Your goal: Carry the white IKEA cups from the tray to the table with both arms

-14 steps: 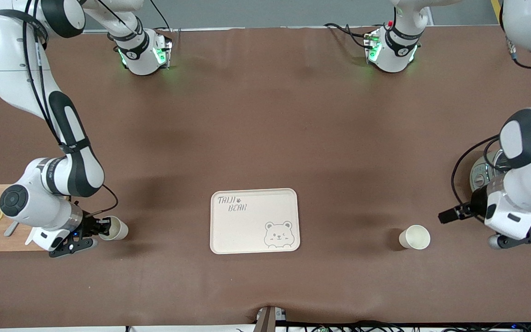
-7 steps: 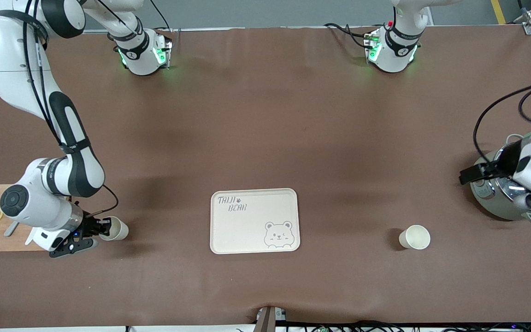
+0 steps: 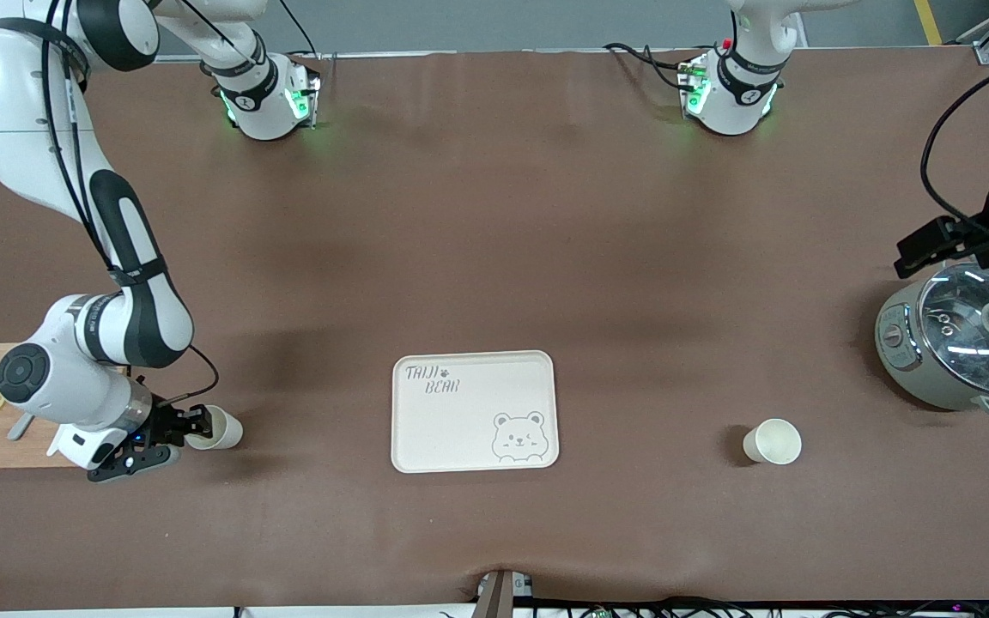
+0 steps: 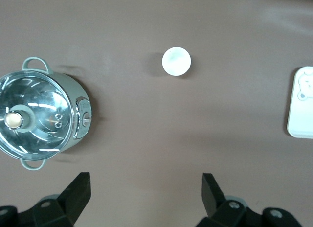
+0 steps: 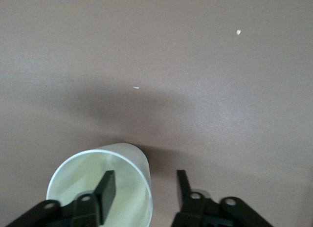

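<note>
The right gripper (image 5: 144, 190) stands low at the right arm's end of the table, jaws parted astride the rim of one white cup (image 3: 221, 429) — one finger inside, one outside, no clamp. The second white cup (image 3: 773, 441) stands upright between the bear-print tray (image 3: 474, 412) and the lidded pot (image 3: 958, 343). The left gripper (image 4: 145, 190) hangs high over the table beside the pot — jaws wide apart, holding nothing.

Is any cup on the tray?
No. The tray holds nothing; one cup stands on the table, the other cup at the right gripper.
</note>
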Action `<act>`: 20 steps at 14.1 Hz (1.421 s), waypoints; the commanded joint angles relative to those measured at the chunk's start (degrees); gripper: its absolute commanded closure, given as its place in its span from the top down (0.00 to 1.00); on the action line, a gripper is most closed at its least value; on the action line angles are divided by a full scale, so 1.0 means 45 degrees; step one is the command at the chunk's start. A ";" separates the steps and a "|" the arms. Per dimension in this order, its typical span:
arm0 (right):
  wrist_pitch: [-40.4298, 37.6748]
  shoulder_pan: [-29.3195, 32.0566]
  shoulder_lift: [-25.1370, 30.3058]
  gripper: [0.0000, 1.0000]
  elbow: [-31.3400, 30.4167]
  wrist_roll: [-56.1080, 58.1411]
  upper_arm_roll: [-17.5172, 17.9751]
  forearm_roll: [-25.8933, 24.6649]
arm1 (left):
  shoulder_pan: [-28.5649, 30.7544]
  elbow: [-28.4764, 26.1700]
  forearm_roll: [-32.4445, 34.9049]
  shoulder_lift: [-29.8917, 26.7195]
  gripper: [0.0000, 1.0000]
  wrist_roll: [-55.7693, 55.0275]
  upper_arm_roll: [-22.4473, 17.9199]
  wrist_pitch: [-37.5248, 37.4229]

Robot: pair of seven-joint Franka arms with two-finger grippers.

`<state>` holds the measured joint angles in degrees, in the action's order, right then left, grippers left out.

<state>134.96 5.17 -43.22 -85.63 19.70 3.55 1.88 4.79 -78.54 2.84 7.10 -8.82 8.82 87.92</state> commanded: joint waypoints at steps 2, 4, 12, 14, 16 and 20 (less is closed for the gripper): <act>-0.0205 0.0217 0.0132 1.00 0.0395 0.0095 0.0128 0.0168 | 0.0225 -0.0438 -0.0241 -0.0973 1.00 0.0475 0.0091 -0.0572; -0.0729 0.0217 0.0191 1.00 0.0862 0.0095 0.0128 0.0149 | 0.0206 -0.0399 -0.0280 -0.0934 1.00 0.0456 0.0091 -0.0533; -0.7447 0.0061 0.1047 1.00 0.4244 -0.1074 0.0167 0.0031 | -0.0087 0.0245 -0.0222 -0.0290 1.00 0.0495 0.0091 -0.0455; -0.8403 0.0061 0.2332 1.00 0.4109 -0.1641 0.0148 0.0129 | -0.0107 0.0304 -0.0222 -0.0192 1.00 0.0494 0.0111 -0.0416; -1.0586 0.0022 0.3602 1.00 0.4108 -0.2245 0.0148 0.0052 | -0.0087 0.0304 -0.0222 -0.0094 1.00 0.0495 0.0130 -0.0318; -1.2645 -0.0386 0.6918 1.00 0.2515 -0.4041 0.0148 -0.0008 | -0.0107 0.0304 -0.0222 -0.0075 1.00 0.0553 0.0111 -0.0299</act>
<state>78.92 4.51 -21.19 -65.67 5.78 4.07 1.92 4.20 -78.45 2.75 6.33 -7.84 9.21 86.61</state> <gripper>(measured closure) 0.000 0.000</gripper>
